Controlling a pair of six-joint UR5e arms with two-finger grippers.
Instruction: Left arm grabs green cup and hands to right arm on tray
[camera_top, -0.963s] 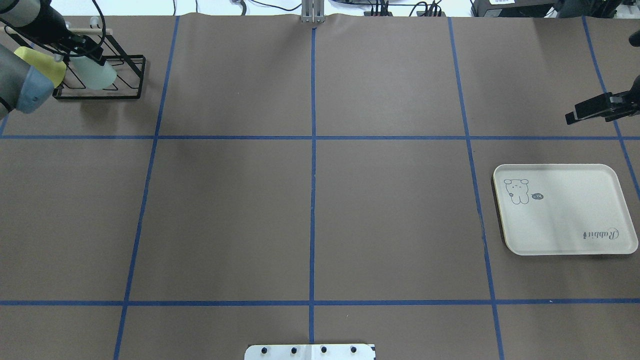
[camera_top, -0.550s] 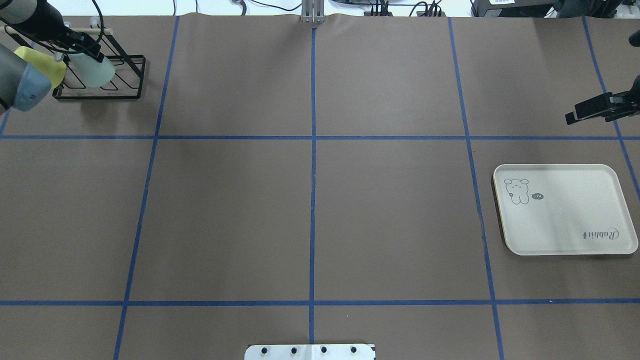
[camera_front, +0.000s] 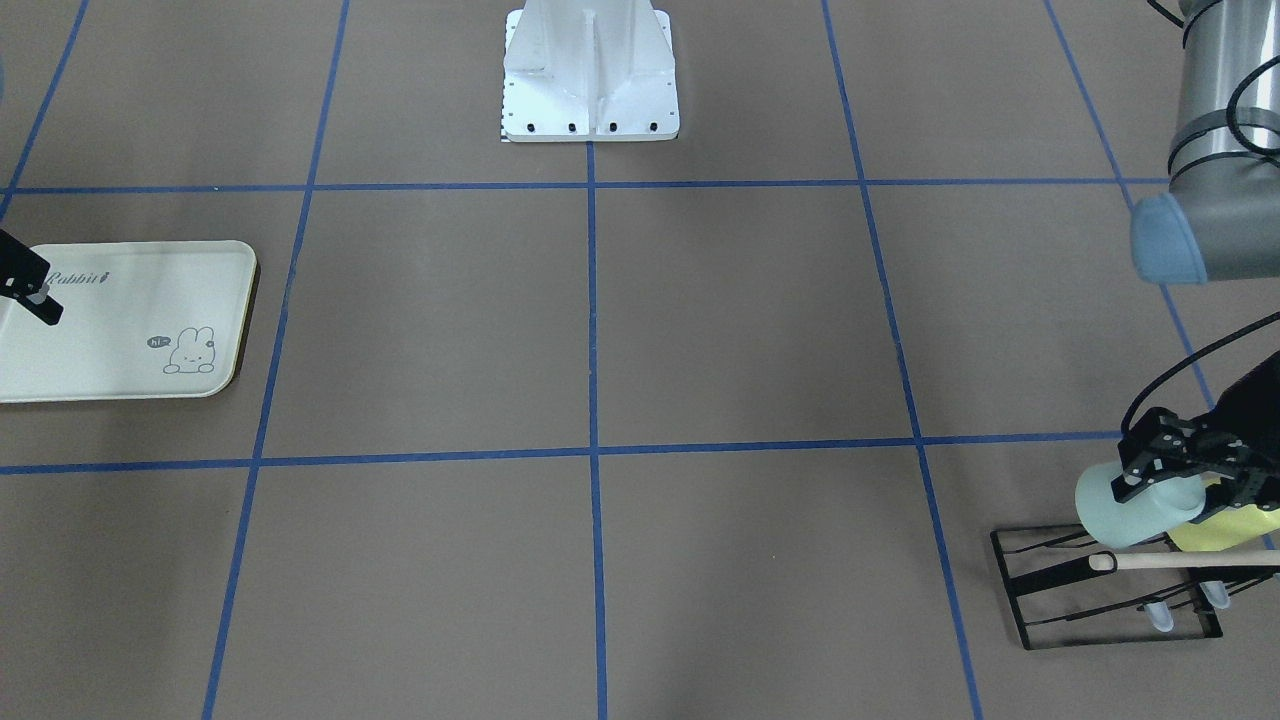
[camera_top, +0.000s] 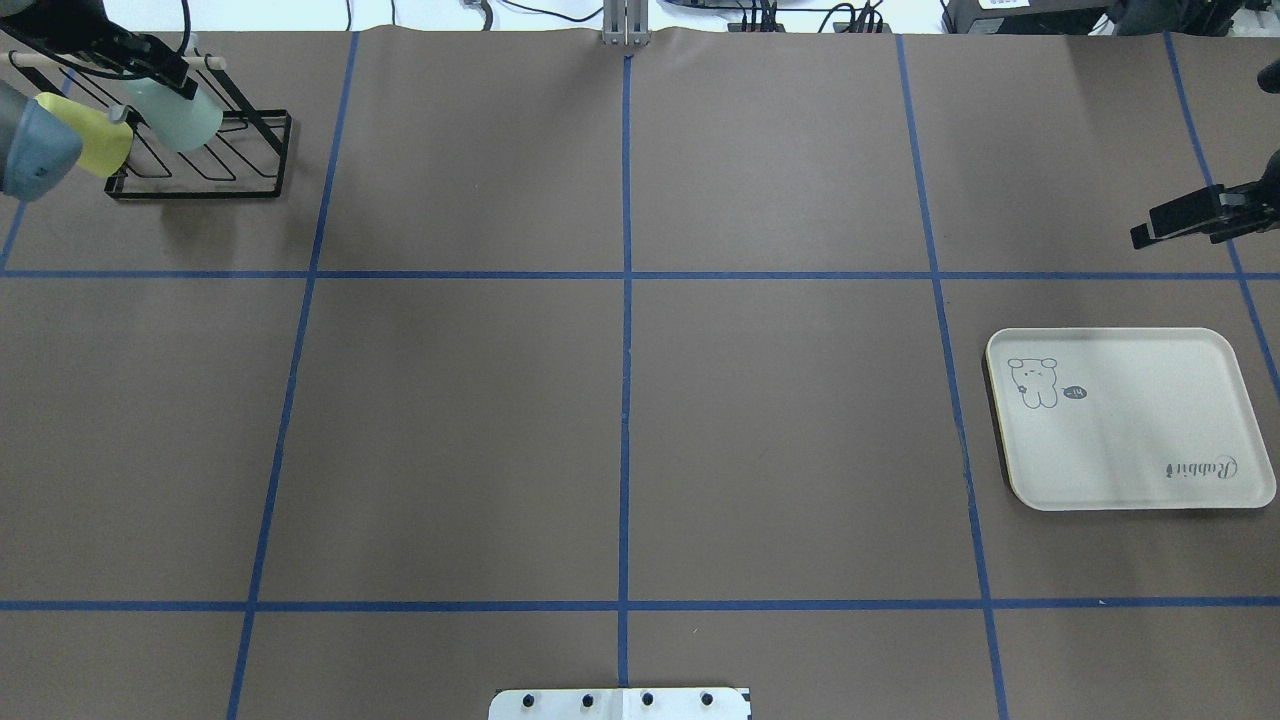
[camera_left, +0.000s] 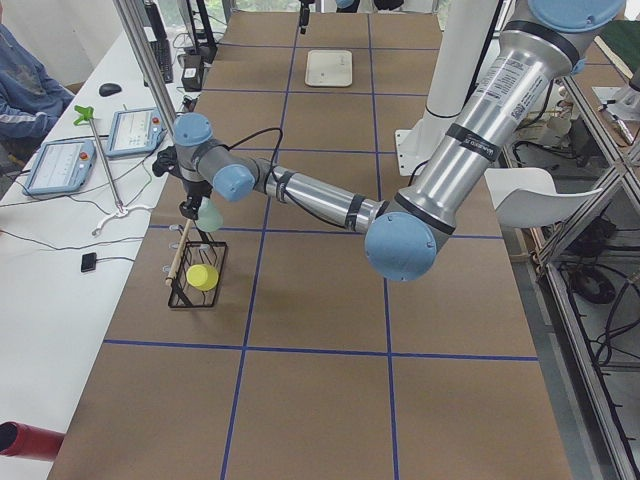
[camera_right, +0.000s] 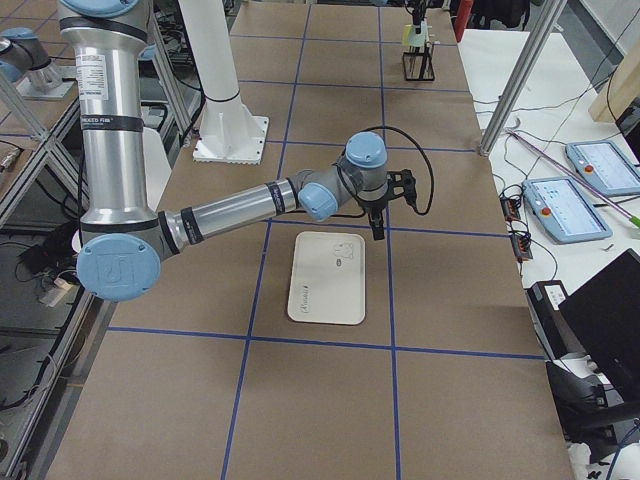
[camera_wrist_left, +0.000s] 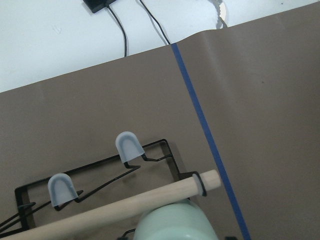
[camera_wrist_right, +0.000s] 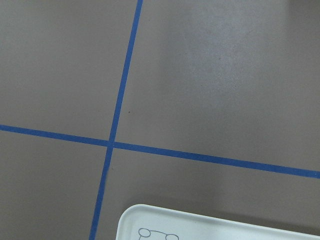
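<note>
My left gripper (camera_top: 160, 78) is shut on the pale mint-green cup (camera_top: 187, 118) and holds it tilted above the black wire rack (camera_top: 245, 172) at the far left. The cup also shows in the front view (camera_front: 1125, 508), under the gripper (camera_front: 1190, 478), and at the bottom edge of the left wrist view (camera_wrist_left: 172, 225). The cream tray (camera_top: 1130, 440) lies on the right side, bare. My right gripper (camera_top: 1145, 232) hovers beyond the tray's far edge; its fingers look apart and hold nothing. The right wrist view shows only the tray's corner (camera_wrist_right: 210, 226).
A yellow-green cup (camera_top: 98, 146) stays on the rack beside the held cup. The rack has a wooden handle bar (camera_front: 1180, 561) and grey-capped pegs (camera_wrist_left: 129, 146). Blue tape lines grid the brown table. A white stand's base plate (camera_front: 590, 80) sits at the middle of the table's near edge.
My left gripper has lifted the green cup up and away from the rack's pegs, toward the table's far edge. The right arm and the tray have not moved.
</note>
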